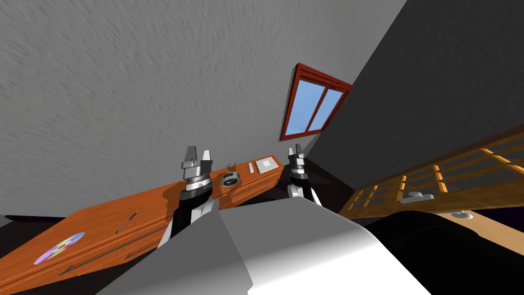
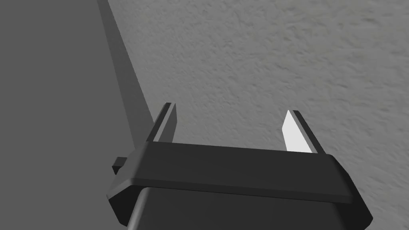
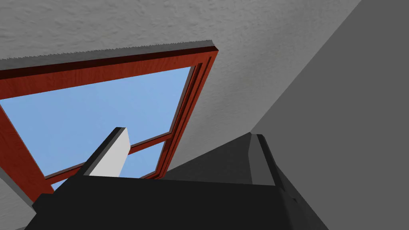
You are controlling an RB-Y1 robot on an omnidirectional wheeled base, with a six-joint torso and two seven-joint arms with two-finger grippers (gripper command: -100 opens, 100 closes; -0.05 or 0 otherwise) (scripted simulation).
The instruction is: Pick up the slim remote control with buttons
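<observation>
On the dresser, head view, slim remote, wrist views, left gripper, right gripper both spread

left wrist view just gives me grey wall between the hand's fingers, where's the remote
Observer: On the orange dresser against the wall ahead. A slim light bar, likely the remote, lies near its right end.
Operator: anything beside it
Observer: A white square item is on its right and a round dark-rimmed object on its left.
Operator: where's my hand from there
Observer: The left hand is raised over the dresser, left of the round object.
Operator: and the other one
Observer: The right hand is open and raised past the dresser's right end.
</observation>
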